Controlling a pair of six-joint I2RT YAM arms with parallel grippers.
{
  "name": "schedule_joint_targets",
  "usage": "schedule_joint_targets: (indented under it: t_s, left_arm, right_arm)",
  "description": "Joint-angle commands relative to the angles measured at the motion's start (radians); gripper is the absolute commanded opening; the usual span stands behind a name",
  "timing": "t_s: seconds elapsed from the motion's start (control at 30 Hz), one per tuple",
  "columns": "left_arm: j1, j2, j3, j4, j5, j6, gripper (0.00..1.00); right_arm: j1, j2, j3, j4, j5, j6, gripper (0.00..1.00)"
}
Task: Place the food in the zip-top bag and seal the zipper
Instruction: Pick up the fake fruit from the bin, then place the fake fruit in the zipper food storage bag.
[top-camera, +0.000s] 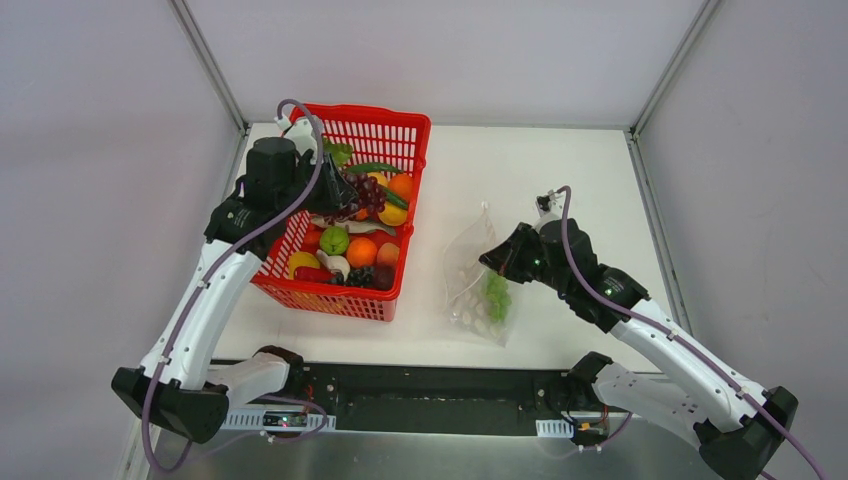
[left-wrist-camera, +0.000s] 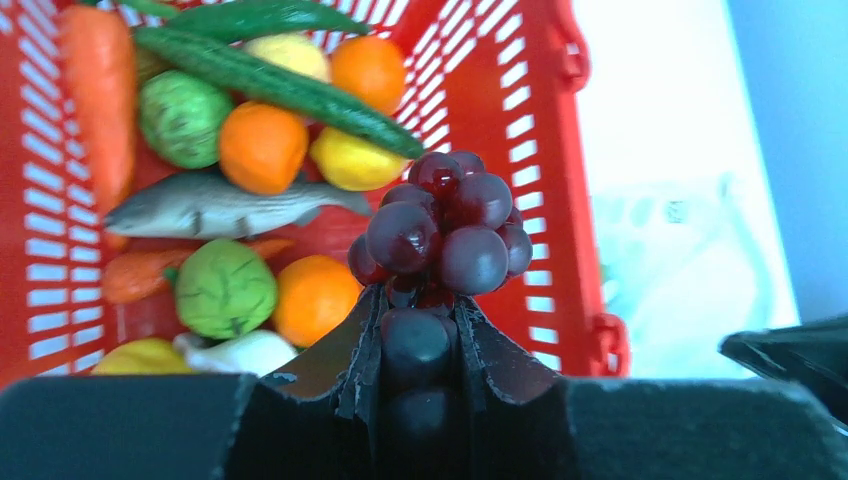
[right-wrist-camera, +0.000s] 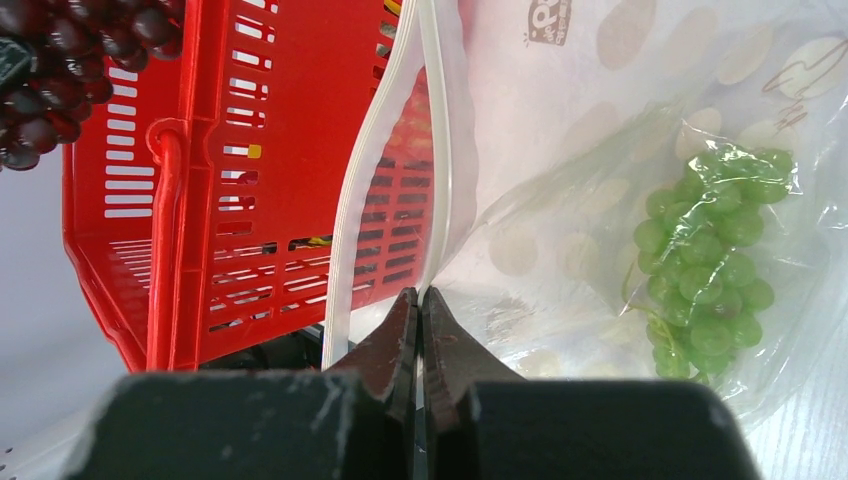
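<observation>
Left gripper (left-wrist-camera: 420, 312) clamped purple grapes (left-wrist-camera: 442, 225), frame centre; right gripper (right-wrist-camera: 420, 312) pinched zip-top bag (right-wrist-camera: 530, 150) rim; grapes needed release deep inside

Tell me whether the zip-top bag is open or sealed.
Open. The zipper strips bow apart above the right fingers pinching the zip-top bag.

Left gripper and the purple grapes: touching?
Touching. Left wrist view shows the left gripper clamped around the lower end of the purple grapes, with no gap.

walls (top-camera: 90, 150): pale grey | table (top-camera: 540, 180): white | corner posts (top-camera: 207, 60): metal
</observation>
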Motion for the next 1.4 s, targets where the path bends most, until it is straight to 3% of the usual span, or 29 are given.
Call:
schedule_joint_targets:
  t_s: [0.0, 0.33, 0.63, 1.07, 1.37]
  left_arm:
    - [-0.037, -0.068, -0.025, 0.168, 0.154, -0.113, 0.00]
    - [-0.091, -0.127, 0.025, 0.164, 0.181, -0.103, 0.00]
    - [-0.242, -0.088, 0.035, 0.240, 0.260, -0.133, 0.00]
    - [-0.321, -0.052, 0.041, 0.331, 0.349, -0.181, 0.00]
    - [-0.371, 0.000, 0.010, 0.366, 0.318, -0.200, 0.00]
  right_arm:
    - [-0.003, 0.003, 0.022, 0.049, 0.010, 0.009, 0.00]
    - [-0.003, -0.004, 0.023, 0.055, 0.018, 0.018, 0.00]
    - [-0.002, -0.005, 0.016, 0.072, 0.017, 0.032, 0.00]
    - [-0.003, -0.012, 0.007, 0.073, 0.018, 0.040, 0.00]
    - [-0.003, -0.022, 0.007, 0.085, 0.013, 0.044, 0.00]
